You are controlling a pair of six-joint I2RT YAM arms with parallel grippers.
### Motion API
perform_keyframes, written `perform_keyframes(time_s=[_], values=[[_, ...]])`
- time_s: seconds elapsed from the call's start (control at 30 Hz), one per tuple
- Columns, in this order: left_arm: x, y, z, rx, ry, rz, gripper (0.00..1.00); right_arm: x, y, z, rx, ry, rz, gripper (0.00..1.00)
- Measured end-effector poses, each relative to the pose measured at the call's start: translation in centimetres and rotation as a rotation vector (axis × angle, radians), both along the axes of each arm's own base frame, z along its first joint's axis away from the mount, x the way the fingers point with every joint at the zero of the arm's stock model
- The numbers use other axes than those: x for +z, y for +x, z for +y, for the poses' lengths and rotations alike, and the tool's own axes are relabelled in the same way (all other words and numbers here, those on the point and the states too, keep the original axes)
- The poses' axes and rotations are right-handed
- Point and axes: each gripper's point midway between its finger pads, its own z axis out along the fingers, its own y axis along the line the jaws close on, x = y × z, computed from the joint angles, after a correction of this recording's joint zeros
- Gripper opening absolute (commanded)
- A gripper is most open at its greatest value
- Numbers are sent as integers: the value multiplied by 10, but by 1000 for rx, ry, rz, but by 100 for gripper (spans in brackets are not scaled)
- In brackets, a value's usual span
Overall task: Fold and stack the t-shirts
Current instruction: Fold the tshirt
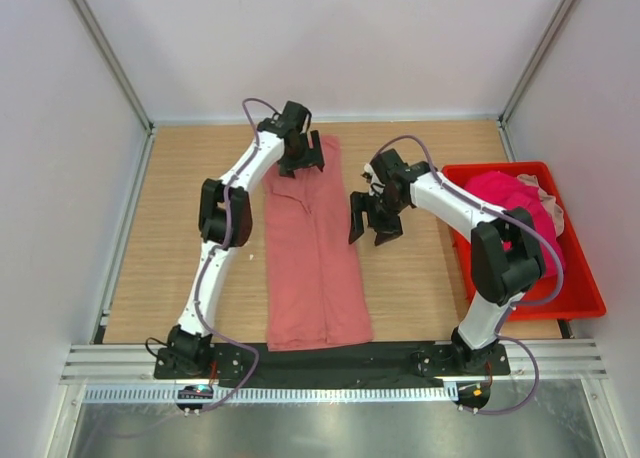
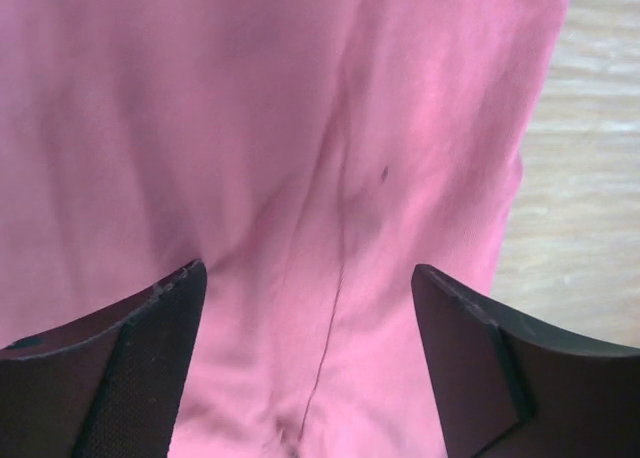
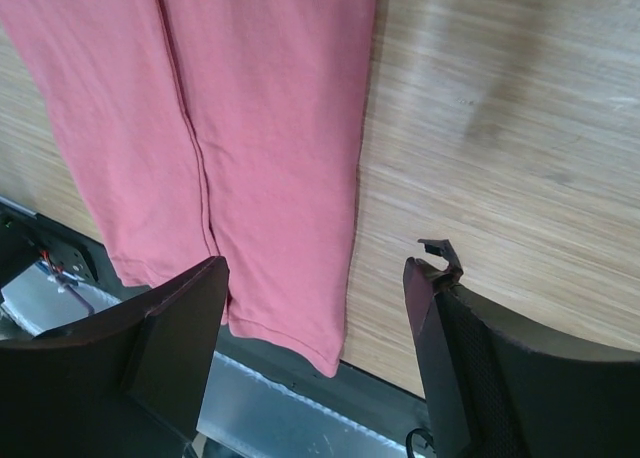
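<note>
— The salmon t-shirt [image 1: 312, 258] is seen folded narrow, laid lengthwise on the bench [image 1: 180, 228].
— Left pincer [image 1: 301, 159] is held open over its far end; right pincer [image 1: 371, 232], open too, beside it, nothing gripped.

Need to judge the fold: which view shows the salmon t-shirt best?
Top external: the whole salmon t-shirt lies as a long strip. Left wrist shows only a close patch; right wrist, just its near end.

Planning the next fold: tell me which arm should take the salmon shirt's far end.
Left, probably. The left jaws stand open above the salmon shirt at its far end, cloth filling that wrist view. The right jaws, also open, hang beside its right edge over the table.
</note>
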Motion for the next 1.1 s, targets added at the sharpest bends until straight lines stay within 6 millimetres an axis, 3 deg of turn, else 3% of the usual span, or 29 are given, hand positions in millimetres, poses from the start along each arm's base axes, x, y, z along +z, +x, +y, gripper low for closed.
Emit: perform_keyframes(time_s=[0.1,0.23,0.33,0.47,0.57,0.7,0.83,0.93,1.1], values=[[19,-10,13,8,-11,28,86,-9,-10,2,11,10,27,79],[68,-33,33,6,-22,18,85,-20,-28,3,17,22,75,79],[123,-66,44,-3,-52,-29,81,-23,-42,6,28,35,98,76],[167,-124,54,-29,-112,-73,74,-19,-61,12,50,76,112,69],[154,-185,63,-39,-142,-10,71,-16,-80,13,62,120,125,61],[88,-277,74,-35,-129,184,70,-16,-111,6,60,160,163,52],[38,-358,85,-25,-103,341,70,-15,-136,-2,49,176,182,52],[27,-396,91,-8,-116,365,71,-13,-149,-6,39,178,185,52],[24,-420,83,0,-146,366,68,-17,-167,-8,29,173,217,52]])
